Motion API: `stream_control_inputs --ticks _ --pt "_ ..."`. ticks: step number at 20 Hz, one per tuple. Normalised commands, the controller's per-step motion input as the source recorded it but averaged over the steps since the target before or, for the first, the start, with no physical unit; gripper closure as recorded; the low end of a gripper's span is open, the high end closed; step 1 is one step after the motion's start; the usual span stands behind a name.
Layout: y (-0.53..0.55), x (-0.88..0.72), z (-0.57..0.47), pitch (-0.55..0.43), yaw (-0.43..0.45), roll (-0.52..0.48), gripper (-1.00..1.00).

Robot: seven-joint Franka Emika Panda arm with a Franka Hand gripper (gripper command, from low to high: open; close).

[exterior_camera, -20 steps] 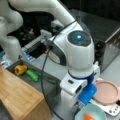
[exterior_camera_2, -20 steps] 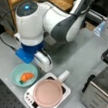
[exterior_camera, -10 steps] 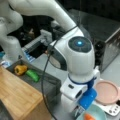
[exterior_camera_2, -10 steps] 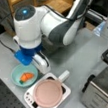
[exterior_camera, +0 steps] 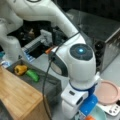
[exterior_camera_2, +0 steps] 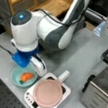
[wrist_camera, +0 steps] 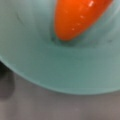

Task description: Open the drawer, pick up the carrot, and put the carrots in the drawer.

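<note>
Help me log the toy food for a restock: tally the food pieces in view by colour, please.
Orange: 1, the carrot lying in the light blue bowl, below the hand
Yellow: 1, the yellow lumpy item in the open drawer
Green: 1, the green oblong vegetable beside it in the drawer
Total: 3

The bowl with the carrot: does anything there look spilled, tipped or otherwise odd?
Nothing stands out. The carrot lies inside the light blue bowl, which sits flat on the table. The hand hangs just above it. The drawer is already open.
</note>
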Motion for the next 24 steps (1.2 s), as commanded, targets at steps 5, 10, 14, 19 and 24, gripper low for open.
stream_control_inputs --ticks 5,10,14,19,24 --pt "-0.16 0.31 0.08 0.185 0.126 -0.081 -1.0" --pt "-0.14 0.39 0.03 0.174 0.137 -0.097 -1.0" --pt "-0.15 0.41 0.05 0.176 0.174 -0.118 -1.0" --pt "-0.14 0.36 0.08 0.186 0.182 -0.122 -1.0" --pt "-0.15 0.34 0.08 0.194 0.175 -0.122 -1.0"
